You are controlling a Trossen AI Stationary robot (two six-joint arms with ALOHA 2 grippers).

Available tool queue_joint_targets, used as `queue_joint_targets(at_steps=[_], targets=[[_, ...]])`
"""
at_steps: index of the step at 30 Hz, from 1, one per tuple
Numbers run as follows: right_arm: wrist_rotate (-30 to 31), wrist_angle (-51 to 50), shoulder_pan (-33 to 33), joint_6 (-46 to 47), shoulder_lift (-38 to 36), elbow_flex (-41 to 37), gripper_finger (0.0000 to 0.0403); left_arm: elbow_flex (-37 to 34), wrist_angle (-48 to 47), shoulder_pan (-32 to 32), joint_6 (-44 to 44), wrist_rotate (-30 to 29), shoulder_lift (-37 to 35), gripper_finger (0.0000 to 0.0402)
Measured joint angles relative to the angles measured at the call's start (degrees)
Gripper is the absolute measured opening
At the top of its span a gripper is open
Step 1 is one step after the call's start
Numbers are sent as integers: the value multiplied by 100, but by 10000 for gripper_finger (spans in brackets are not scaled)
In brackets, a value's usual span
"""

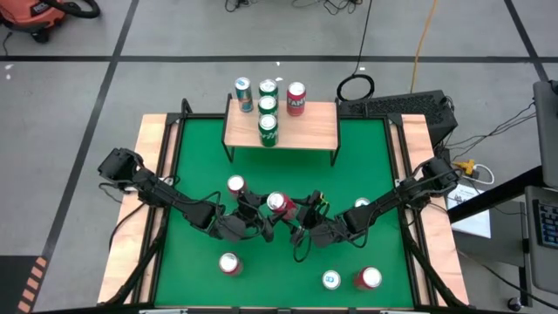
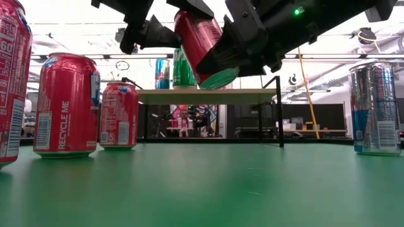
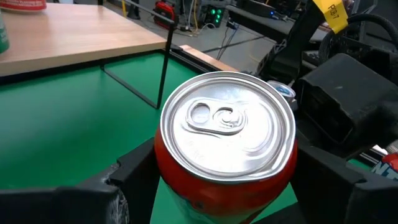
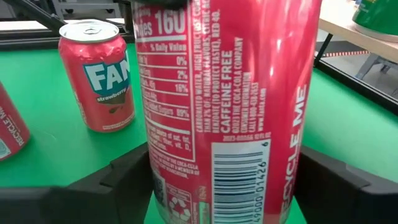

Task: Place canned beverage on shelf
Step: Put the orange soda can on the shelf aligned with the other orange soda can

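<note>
A red can (image 1: 277,204) hangs tilted above the middle of the green table, between my two grippers. My left gripper (image 1: 260,216) comes from the table's left and is shut on it; its wrist view looks at the can's silver top (image 3: 227,121). My right gripper (image 1: 301,218) comes from the right and is shut on the same can; its wrist view shows the can's label (image 4: 224,93). The shelf (image 1: 305,129), a wooden plank on thin black legs, stands at the table's far edge with several cans on it. My left gripper pinches the can's wall just below the top rim (image 3: 163,168) between its two fingers (image 3: 134,180). It comes nearly level from the table's left. The can is lifted clear and tilted, its top toward this gripper. My right gripper has the can's lower wall beside the barcode (image 4: 292,180) between its two fingers (image 4: 124,180). It comes nearly level from the table's right, across the can. The can's bottom (image 2: 221,79) is clear of the table.
Loose cans stand on the table: a red one (image 1: 235,184) just beyond my left gripper, a red one (image 1: 229,263) near left, a silver one (image 1: 331,279) and a red one (image 1: 370,279) near right, a silver one (image 1: 362,203) by my right arm.
</note>
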Motion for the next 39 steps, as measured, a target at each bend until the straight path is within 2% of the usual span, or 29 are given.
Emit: queue_joint_targets(at_steps=[7, 15, 18, 22, 28, 31, 39], targets=[[-75, -17, -4, 84, -18, 0, 290, 0, 26, -17, 180, 64, 0, 302], [-592, -46, -28, -91, -277, -7, 292, 0, 135, -94, 1088, 214, -77, 393], [-926, -103, -31, -231, -439, -7, 292, 0, 185, -113, 1442, 345, -161, 389], [-1685, -173, -30, -483, -629, -7, 292, 4, 199, -209, 1832, 517, -399, 387], [-2833, 161, -31, -727, -739, -7, 292, 7, 180, -452, 2545, 1537, -800, 387], [-3358, 447, -31, -881, -709, -7, 292, 7, 157, -536, 2797, 1616, -917, 387], [-3972, 1160, -96, -1476, -688, -7, 292, 7, 170, -577, 3305, 2048, -951, 387]])
